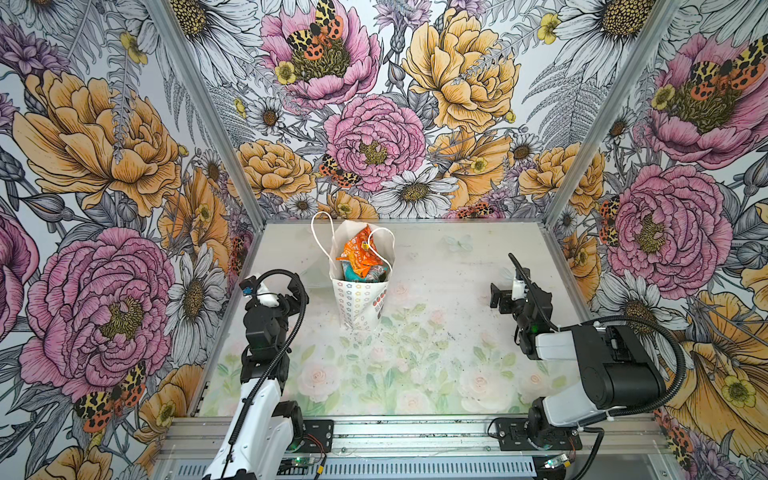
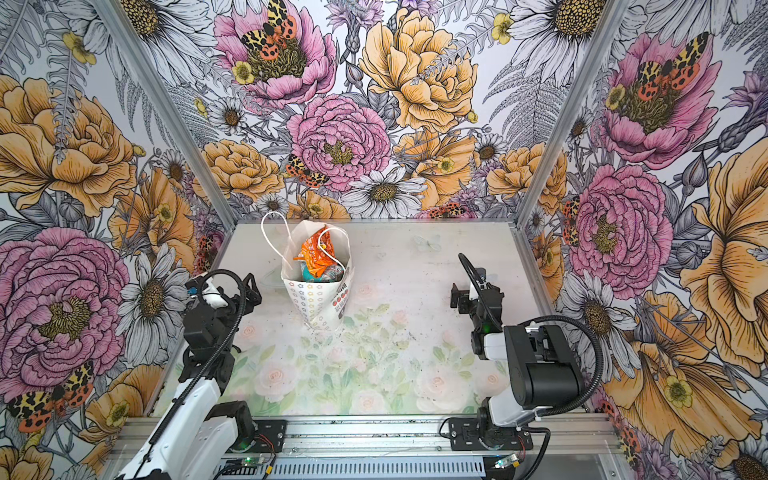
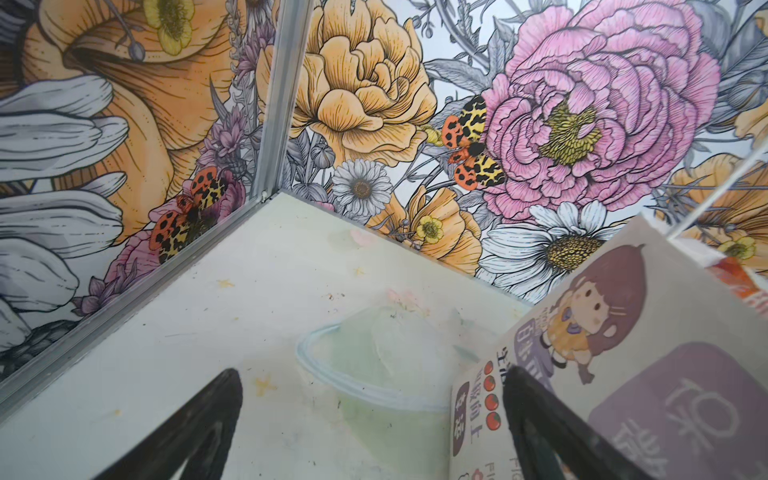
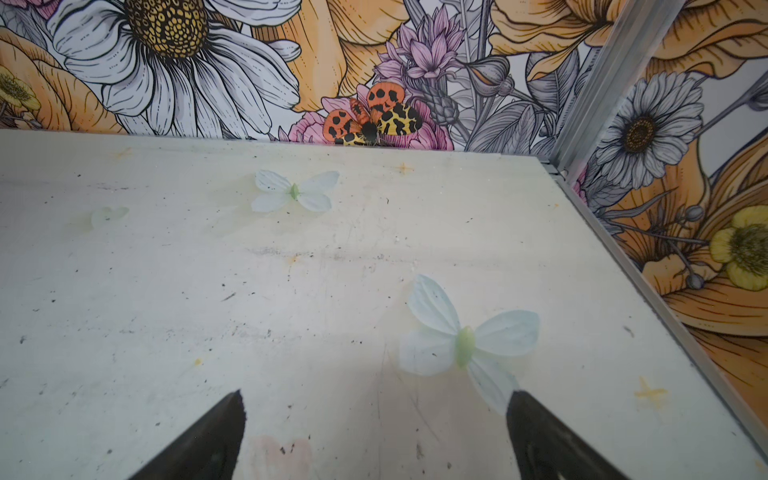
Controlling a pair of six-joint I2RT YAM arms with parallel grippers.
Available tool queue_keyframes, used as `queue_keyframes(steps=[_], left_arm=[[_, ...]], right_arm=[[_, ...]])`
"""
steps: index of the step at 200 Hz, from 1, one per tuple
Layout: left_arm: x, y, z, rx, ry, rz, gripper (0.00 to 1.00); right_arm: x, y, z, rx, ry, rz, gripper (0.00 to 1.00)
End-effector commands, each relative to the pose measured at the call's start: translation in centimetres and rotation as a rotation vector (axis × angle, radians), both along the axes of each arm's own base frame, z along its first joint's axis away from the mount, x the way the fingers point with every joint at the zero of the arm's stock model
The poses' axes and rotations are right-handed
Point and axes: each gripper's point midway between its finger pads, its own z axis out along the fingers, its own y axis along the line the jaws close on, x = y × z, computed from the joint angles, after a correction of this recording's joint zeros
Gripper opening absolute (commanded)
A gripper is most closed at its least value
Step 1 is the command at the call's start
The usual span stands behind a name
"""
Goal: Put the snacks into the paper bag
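The white paper bag (image 1: 360,301) (image 2: 316,300) stands upright at the back left of the table, its mouth open and its cord handles loose. Snacks fill it: an orange packet (image 1: 358,249) (image 2: 316,252) sticks out on top, with a teal one (image 1: 353,274) beneath. No packets show on the table. My left gripper (image 1: 274,286) (image 3: 372,374) is open and empty, just left of the bag. In the left wrist view one finger overlaps the bag's printed front (image 3: 623,353). My right gripper (image 1: 505,291) (image 4: 376,395) is open over bare table at the right, far from the bag.
The table (image 1: 436,270) bears a faded flower print and dark specks. Flowered walls with metal corner posts (image 1: 257,216) close in the back and sides. An aluminium rail (image 1: 415,432) with both arm bases runs along the front edge.
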Motion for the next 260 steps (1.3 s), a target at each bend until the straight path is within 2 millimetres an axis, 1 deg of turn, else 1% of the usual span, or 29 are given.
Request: queue_keyframes(steps=[1, 29, 47, 77, 99, 113, 132, 137, 153, 167, 174, 186, 192, 197, 204, 208, 217, 228, 238, 260], left_arm=[[0.1, 1.5, 1.0, 0.099, -0.072, 0.076, 0.99], [1.1, 1.7, -0.1, 0.150, -0.061, 0.071, 0.99], [2.0, 1.7, -1.0, 0.130, -0.049, 0.066, 0.99], [3.7, 1.4, -3.0, 0.122, -0.022, 0.040, 0.99], [4.6, 1.6, -4.7, 0.129, 0.018, 0.039, 0.99], [4.9, 1.6, -4.8, 0.141, 0.006, 0.035, 0.99], [5.3, 2.0, -5.7, 0.138, 0.021, 0.050, 0.99], [5.6, 1.9, -5.5, 0.143, 0.006, 0.047, 0.99], [5.7, 1.5, -5.7, 0.162, 0.043, 0.045, 0.99], [6.2, 0.8, -5.6, 0.187, 0.034, 0.028, 0.99], [6.5, -0.1, -6.1, 0.215, 0.053, 0.002, 0.99], [7.6, -1.5, -7.6, 0.270, 0.088, -0.029, 0.99], [8.2, -1.8, -7.2, 0.298, 0.067, -0.024, 0.99], [8.1, -2.1, -7.8, 0.297, 0.118, -0.032, 0.99], [8.1, -1.1, -8.0, 0.290, 0.167, 0.022, 0.99], [8.2, -0.8, -7.8, 0.286, 0.153, 0.043, 0.99], [8.0, -0.8, -7.4, 0.288, 0.105, 0.042, 0.99], [7.8, -0.9, -7.6, 0.285, 0.122, 0.039, 0.99], [7.9, -1.0, -7.4, 0.290, 0.102, 0.036, 0.99], [8.2, -1.1, -7.6, 0.297, 0.122, 0.035, 0.99]], right_arm=[[1.0, -0.2, 2.1, 0.007, -0.076, -0.012, 1.00], [1.3, -0.7, 1.9, 0.011, -0.055, -0.037, 1.00], [1.3, -0.7, 1.9, 0.010, -0.055, -0.037, 1.00], [1.3, -0.7, 1.9, 0.010, -0.056, -0.038, 1.00], [1.3, -0.7, 1.8, 0.011, -0.054, -0.037, 1.00], [1.4, -0.7, 1.9, 0.011, -0.056, -0.037, 1.00], [1.4, -0.7, 1.9, 0.010, -0.056, -0.037, 1.00], [1.4, -0.7, 1.9, 0.010, -0.056, -0.037, 1.00], [1.4, -0.6, 2.0, 0.010, -0.057, -0.035, 1.00], [1.4, -0.7, 1.9, 0.012, -0.055, -0.037, 1.00], [1.4, -0.7, 1.9, 0.011, -0.056, -0.038, 1.00], [1.4, -0.7, 1.9, 0.012, -0.057, -0.037, 1.00], [1.4, -0.7, 2.0, 0.012, -0.057, -0.037, 1.00], [1.4, -0.7, 2.0, 0.011, -0.057, -0.037, 1.00], [1.4, -0.7, 1.9, 0.010, -0.056, -0.037, 1.00], [1.4, -0.7, 1.9, 0.011, -0.056, -0.037, 1.00], [1.4, -0.7, 2.0, 0.011, -0.057, -0.037, 1.00], [1.4, -0.7, 1.9, 0.011, -0.056, -0.036, 1.00], [1.4, -0.7, 1.9, 0.012, -0.055, -0.038, 1.00], [1.4, -0.7, 1.9, 0.011, -0.056, -0.038, 1.00]])
